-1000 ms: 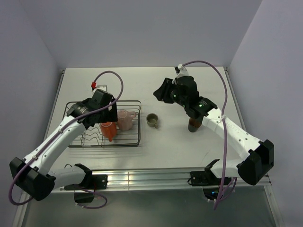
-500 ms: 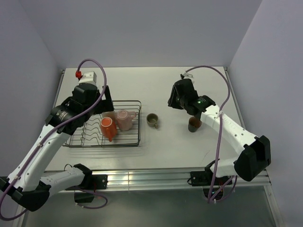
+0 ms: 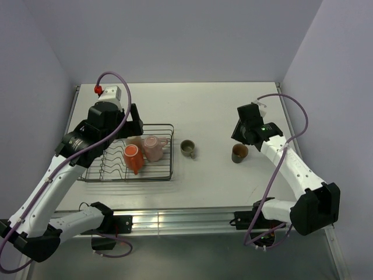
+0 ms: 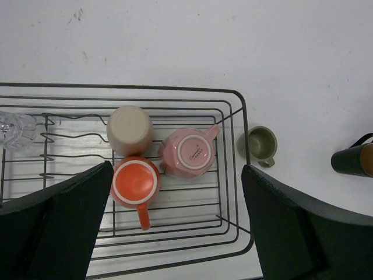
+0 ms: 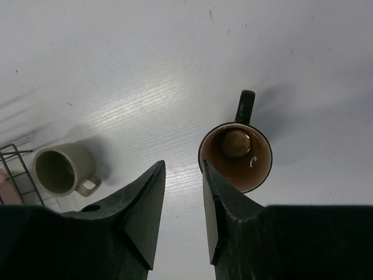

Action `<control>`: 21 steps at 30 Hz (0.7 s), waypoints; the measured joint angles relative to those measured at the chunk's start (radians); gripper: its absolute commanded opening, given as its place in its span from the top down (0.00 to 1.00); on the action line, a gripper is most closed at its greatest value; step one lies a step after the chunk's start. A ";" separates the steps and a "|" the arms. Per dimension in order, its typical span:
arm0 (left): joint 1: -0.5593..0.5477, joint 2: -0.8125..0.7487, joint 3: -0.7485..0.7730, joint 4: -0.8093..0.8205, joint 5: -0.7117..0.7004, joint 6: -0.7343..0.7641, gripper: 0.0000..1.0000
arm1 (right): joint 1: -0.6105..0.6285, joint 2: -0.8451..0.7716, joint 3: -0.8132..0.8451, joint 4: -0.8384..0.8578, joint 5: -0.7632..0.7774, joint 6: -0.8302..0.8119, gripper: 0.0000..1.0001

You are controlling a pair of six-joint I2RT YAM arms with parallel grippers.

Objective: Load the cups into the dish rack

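White table (image 3: 204,105): rack (image 3: 157,170), olive cup (image 3: 187,148), brown mug (image 3: 239,153).

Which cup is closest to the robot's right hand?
The dark brown mug, standing upright on the table just beside the right gripper. The small olive-green cup stands farther off, near the dish rack.

4 cups (image 4: 187,153) in rack (image 4: 145,87), 2 to its right.

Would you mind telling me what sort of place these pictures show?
Probably a robotics lab test cell, not a kitchen: a left arm and right arm bolted to a white table, plain pale walls closing it in, and a wire dish rack holding cups.
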 measured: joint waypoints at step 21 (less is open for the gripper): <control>0.000 -0.018 -0.016 0.014 0.019 0.018 0.01 | 0.317 0.202 0.010 0.179 -0.105 -0.111 0.57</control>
